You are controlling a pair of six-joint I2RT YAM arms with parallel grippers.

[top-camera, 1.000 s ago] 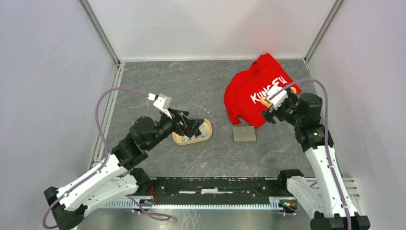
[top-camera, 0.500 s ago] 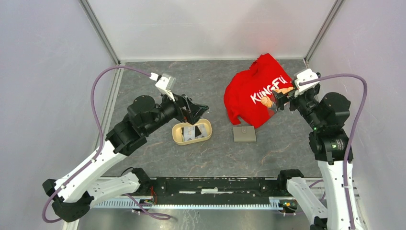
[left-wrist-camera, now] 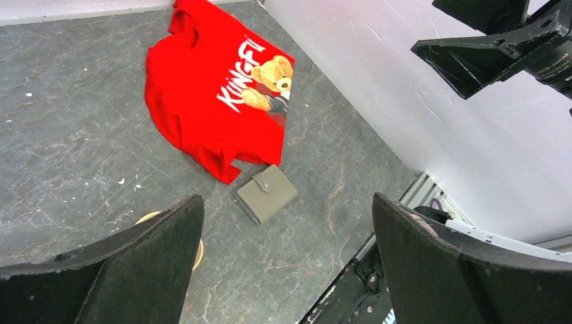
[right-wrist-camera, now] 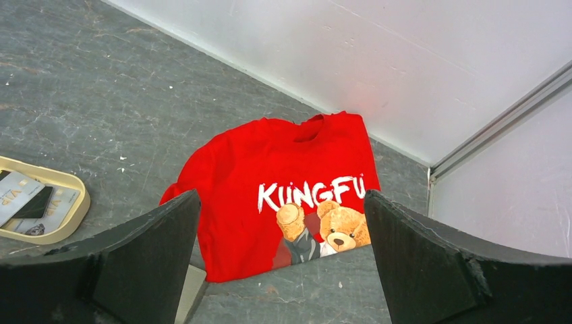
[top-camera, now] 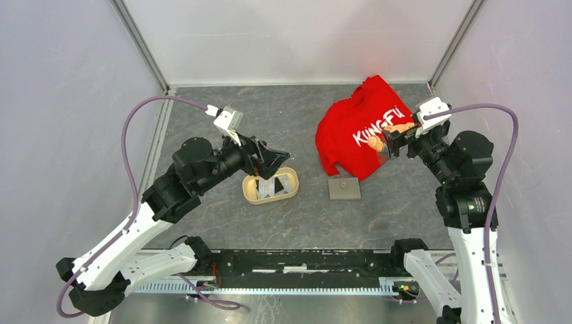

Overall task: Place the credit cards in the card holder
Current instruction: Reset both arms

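Observation:
The credit cards [top-camera: 271,185], pale and dark, lie together in a beige oval tray [top-camera: 250,196] left of centre; the right wrist view shows the cards [right-wrist-camera: 25,200] at its left edge. The card holder [top-camera: 344,188] is a flat grey wallet, folded shut with a snap, lying on the table just below the red shirt's hem; the left wrist view shows the card holder [left-wrist-camera: 267,194] between its fingers, far below. My left gripper [top-camera: 282,159] hangs open above the tray's far side, holding nothing. My right gripper [top-camera: 394,142] is open and empty, raised over the shirt's right edge.
A red shirt [top-camera: 361,131] with a bear print and white lettering lies crumpled at the back right, its hem touching the card holder. White walls with metal corner posts close in the table. The arms' black base rail [top-camera: 303,263] runs along the near edge.
The left gripper rose higher above the tray. The right arm rose and swung back and right over the shirt's edge. Both grippers stayed open.

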